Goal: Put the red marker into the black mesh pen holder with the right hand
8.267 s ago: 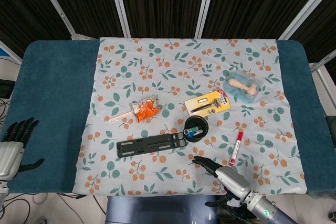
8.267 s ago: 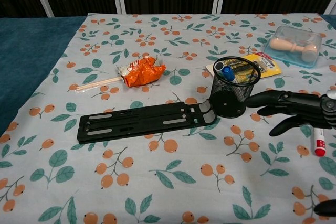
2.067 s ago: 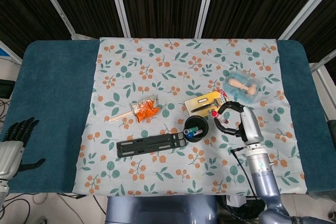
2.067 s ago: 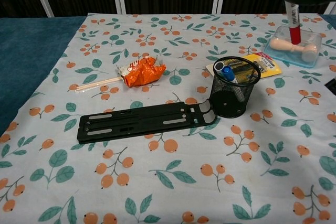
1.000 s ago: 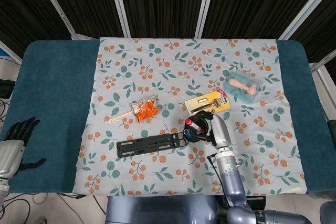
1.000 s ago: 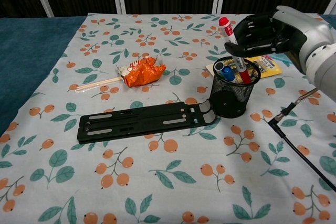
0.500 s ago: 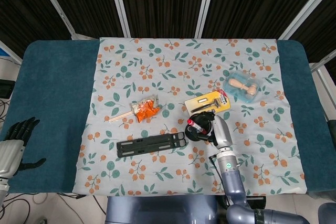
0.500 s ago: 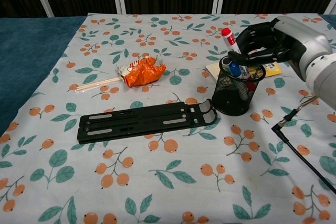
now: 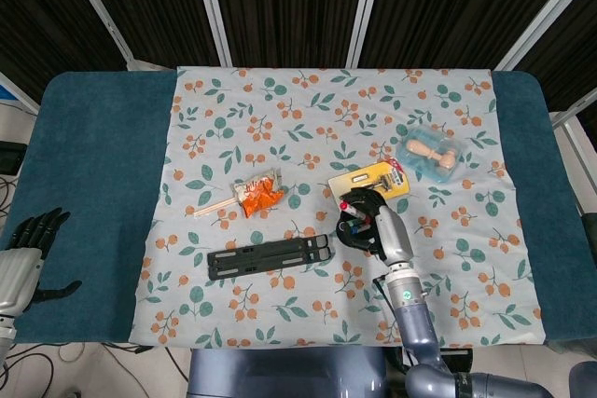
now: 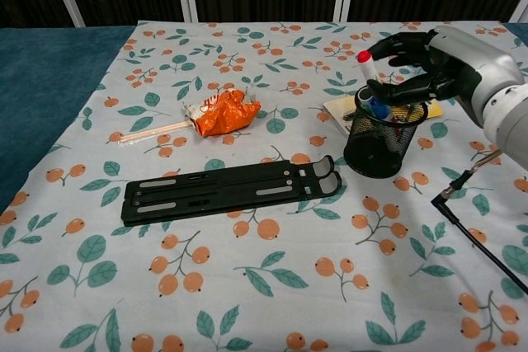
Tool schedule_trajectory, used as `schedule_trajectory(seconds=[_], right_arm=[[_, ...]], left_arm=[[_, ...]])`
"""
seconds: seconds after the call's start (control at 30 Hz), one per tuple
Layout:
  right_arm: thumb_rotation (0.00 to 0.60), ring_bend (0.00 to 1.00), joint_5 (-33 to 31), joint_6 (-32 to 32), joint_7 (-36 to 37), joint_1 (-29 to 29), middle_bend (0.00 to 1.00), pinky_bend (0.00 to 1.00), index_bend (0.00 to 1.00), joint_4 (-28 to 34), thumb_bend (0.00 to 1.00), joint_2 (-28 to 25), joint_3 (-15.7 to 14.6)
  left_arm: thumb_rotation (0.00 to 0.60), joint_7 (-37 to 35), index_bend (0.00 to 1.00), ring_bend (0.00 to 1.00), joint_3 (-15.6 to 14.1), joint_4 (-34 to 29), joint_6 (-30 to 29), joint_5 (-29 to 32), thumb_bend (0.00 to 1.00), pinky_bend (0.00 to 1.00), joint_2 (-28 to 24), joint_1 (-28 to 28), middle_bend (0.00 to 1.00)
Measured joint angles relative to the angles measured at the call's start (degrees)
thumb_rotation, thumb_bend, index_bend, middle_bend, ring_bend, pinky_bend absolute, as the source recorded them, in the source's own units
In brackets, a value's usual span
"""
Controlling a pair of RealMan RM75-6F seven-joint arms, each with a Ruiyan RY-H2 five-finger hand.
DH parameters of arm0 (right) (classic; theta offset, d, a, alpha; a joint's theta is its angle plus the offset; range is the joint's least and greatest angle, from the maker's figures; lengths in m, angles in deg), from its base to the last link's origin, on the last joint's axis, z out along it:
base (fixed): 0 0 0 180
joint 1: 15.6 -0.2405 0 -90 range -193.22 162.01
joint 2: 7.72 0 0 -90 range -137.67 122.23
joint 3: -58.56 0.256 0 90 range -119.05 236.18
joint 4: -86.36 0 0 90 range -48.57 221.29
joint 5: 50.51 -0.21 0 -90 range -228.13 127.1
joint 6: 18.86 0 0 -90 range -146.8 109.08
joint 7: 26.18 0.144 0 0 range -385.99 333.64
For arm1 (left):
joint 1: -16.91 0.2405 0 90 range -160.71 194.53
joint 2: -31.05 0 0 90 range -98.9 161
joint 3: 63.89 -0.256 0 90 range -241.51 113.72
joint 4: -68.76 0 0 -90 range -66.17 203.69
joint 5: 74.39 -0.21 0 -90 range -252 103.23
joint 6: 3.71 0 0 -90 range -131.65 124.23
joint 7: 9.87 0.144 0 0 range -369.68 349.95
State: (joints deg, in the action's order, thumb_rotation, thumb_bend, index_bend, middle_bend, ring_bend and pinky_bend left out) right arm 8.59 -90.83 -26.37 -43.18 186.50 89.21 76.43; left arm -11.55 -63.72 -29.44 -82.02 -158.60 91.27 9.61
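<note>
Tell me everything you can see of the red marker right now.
The red marker stands tilted in the black mesh pen holder, red cap up and leaning left in the chest view, its white barrel dropping below the rim beside a blue pen. Only the cap and a short stretch of barrel show. The right hand is spread around its top; whether the fingers touch it cannot be told. From the head view the hand mostly hides it.

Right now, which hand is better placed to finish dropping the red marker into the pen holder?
Right hand: it hovers over the black mesh pen holder around the red marker. Left hand sits far off.
</note>
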Motion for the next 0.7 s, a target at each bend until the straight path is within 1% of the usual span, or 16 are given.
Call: schedule_trajectory(seconds=[0.2, 0.27, 0.4, 0.5, 0.57, 0.7], right_arm=[[0.600, 0.07, 0.43, -0.10, -0.28, 0.33, 0.10, 0.23, 0.24, 1.00, 0.43, -0.91, 0.22], [0.600, 0.06, 0.98, -0.27, -0.34, 0.56, 0.07, 0.23, 0.20, 1.41, 0.40, -1.46, 0.08], [0.600, 0.02, 2.89, -0.71, -0.78, 1.61, 0.01, 0.22, 0.12, 3.21, 0.34, -4.48, -1.00], [0.600, 0.00, 4.98, -1.06, -1.29, 2.71, 0.00, 0.21, 0.06, 4.56, 0.24, -7.84, -2.33], [0.600, 0.00, 5.99, -1.16, -1.80, 3.42, 0.00, 0.20, 0.02, 5.24, 0.13, -10.11, -3.31], [0.600, 0.00, 8.39, -1.31, -2.71, 5.44, 0.00, 0.18, 0.00, 6.59, 0.07, -16.51, -5.90]], left_arm=[[0.600, -0.01, 0.00, 0.00, 0.03, 0.03, -0.05, 0.04, 0.02, 0.00, 0.04, 0.01, 0.00], [0.600, 0.02, 0.00, 0.00, 0.04, 0.02, -0.06, 0.08, 0.02, 0.00, 0.02, 0.01, 0.00], [0.600, 0.07, 0.00, 0.00, 0.02, 0.05, -0.16, 0.01, 0.02, 0.00, 0.03, 0.05, 0.00], [0.600, 0.10, 0.00, 0.00, 0.01, 0.11, -0.28, -0.07, 0.02, 0.00, 0.02, 0.09, 0.00], [0.600, 0.18, 0.00, 0.00, -0.01, 0.17, -0.33, -0.09, 0.02, 0.00, 0.02, 0.12, 0.00], [0.600, 1.11, 0.00, 0.00, -0.02, 0.36, -0.43, 0.14, 0.02, 0.00, 0.07, 0.23, 0.00]])
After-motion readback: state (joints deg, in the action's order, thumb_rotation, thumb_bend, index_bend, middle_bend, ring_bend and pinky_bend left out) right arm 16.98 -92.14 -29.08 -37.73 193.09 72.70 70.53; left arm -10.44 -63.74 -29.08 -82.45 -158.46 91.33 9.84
